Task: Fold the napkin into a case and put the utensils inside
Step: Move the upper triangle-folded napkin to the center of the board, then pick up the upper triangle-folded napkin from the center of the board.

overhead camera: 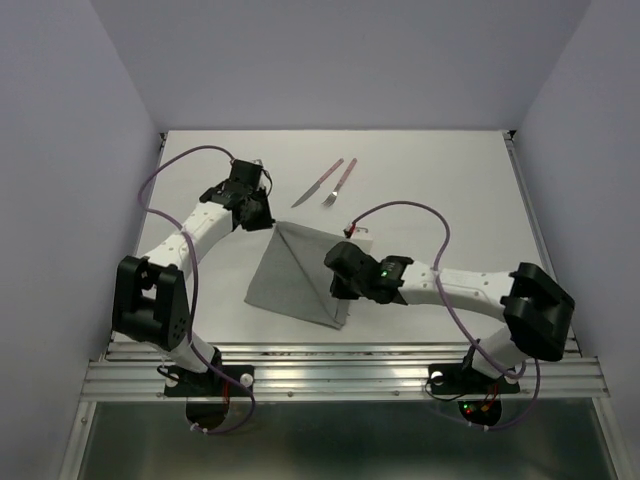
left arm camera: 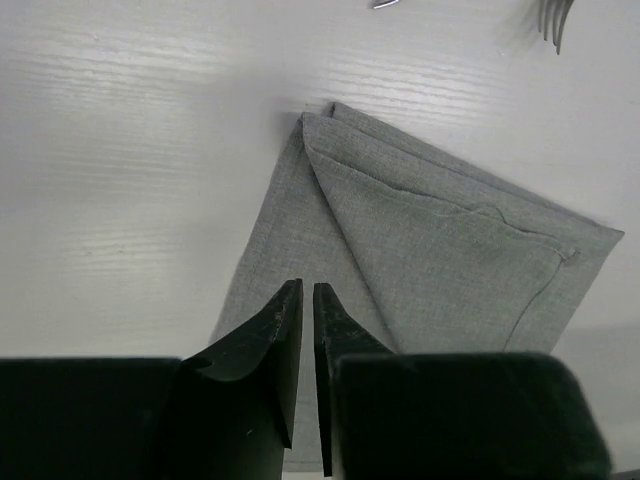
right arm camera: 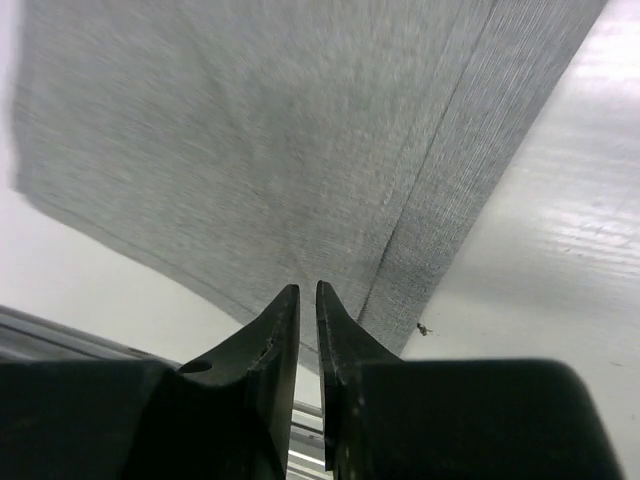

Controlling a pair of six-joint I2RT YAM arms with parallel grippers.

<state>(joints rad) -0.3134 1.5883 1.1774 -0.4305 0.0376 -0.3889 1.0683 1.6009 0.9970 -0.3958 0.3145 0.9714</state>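
Note:
The grey napkin [overhead camera: 300,275] lies flat mid-table, folded over with a diagonal crease. My left gripper [overhead camera: 266,216] hovers at its far corner. In the left wrist view the napkin [left arm camera: 430,250] spreads beyond the left gripper [left arm camera: 307,290], whose jaws stand a narrow slit apart with nothing between them. My right gripper [overhead camera: 338,284] is over the cloth's right side. In the right wrist view its jaws [right arm camera: 307,290] are likewise slightly parted and empty above the napkin [right arm camera: 270,140]. The utensils, a knife [overhead camera: 318,183] and a fork [overhead camera: 341,182], lie side by side behind the napkin.
An aluminium rail [overhead camera: 340,370] runs along the near table edge, just in front of the napkin. White walls close in the table on three sides. Purple cables loop over both arms. Fork tines [left arm camera: 556,20] show at the top of the left wrist view.

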